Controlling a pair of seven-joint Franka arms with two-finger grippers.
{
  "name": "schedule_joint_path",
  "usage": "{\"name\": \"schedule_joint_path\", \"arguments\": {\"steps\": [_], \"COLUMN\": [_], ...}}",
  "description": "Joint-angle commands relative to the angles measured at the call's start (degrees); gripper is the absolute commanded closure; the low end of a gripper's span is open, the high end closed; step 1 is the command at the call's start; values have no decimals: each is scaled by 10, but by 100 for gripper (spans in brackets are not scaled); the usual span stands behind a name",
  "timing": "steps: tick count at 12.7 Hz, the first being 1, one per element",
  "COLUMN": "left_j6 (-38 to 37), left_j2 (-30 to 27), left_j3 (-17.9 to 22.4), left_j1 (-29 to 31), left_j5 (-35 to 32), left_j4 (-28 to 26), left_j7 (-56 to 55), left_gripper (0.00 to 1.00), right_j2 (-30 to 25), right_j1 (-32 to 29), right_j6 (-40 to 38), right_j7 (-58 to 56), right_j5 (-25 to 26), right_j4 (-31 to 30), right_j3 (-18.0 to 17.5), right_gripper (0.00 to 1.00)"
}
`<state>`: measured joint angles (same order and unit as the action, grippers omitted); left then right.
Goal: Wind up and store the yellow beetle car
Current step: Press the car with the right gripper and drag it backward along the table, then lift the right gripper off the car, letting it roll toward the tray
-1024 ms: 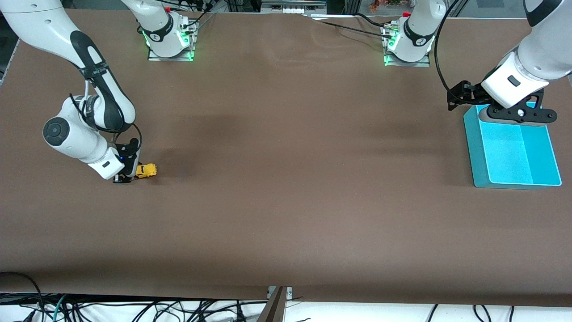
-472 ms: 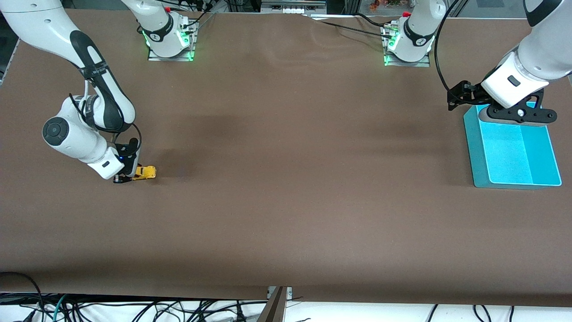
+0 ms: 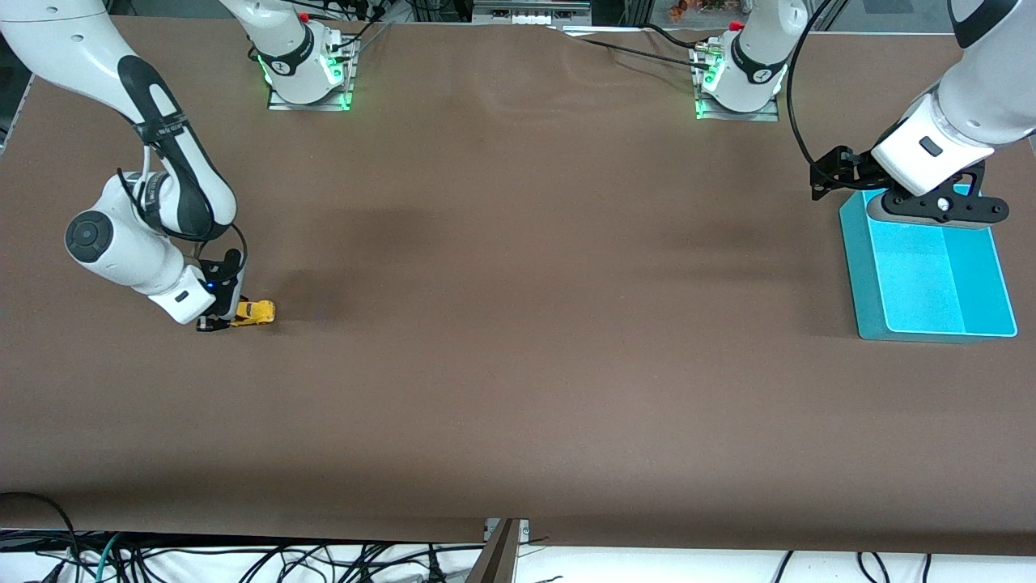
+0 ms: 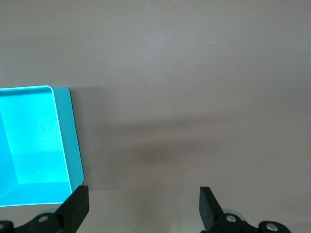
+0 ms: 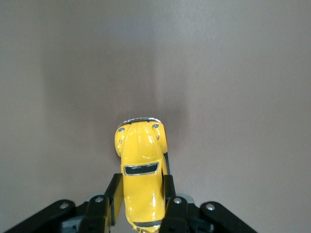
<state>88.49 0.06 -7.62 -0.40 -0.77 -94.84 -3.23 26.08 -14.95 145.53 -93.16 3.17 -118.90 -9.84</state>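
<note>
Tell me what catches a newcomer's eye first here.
The yellow beetle car pops against the brown table at the right arm's end, clamped in the right gripper. At the left arm's end sits a bright turquoise bin, with the open left gripper waiting over its edge.

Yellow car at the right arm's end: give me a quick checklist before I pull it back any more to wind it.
1. Right end effector shut on the yellow car: ok.
2. Car centred between the fingers: ok.
3. Wheels on the table: cannot tell.
4. Table ahead of the car's nose bare: ok.
5. Blue bin at the left arm's end has nothing in it: ok.
6. Left end effector open, waiting over the bin's edge: ok.
</note>
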Motion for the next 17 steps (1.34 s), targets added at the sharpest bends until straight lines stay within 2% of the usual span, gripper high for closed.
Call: {"name": "schedule_joint_path", "arguments": {"steps": [1, 7, 12, 14, 15, 17], "left_j6": [-13, -13, -13, -13, -13, -13], "left_j2": [8, 8, 8, 8, 8, 8], "left_j3": [-1, 0, -1, -1, 0, 0], "left_j1": [2, 2, 2, 2, 2, 2], "left_j5": [11, 11, 11, 11, 11, 11], "left_j4": [19, 19, 19, 19, 19, 19], "left_j7": [0, 0, 0, 0, 0, 0], "left_gripper": [0, 0, 0, 0, 0, 0], "right_j2": [20, 48, 46, 42, 42, 27], "right_j1": [-34, -113, -115, -113, -111, -85], "right_j6": [4, 3, -7, -24, -40, -87], "right_j7": [-53, -134, -130, -123, -123, -112], "right_j5": [-2, -3, -4, -12, -21, -50], "right_j4": [3, 24, 31, 38, 50, 80], "right_j3": [-1, 4, 5, 3, 1, -5], "right_gripper": [85, 85, 82, 67, 53, 0]}}
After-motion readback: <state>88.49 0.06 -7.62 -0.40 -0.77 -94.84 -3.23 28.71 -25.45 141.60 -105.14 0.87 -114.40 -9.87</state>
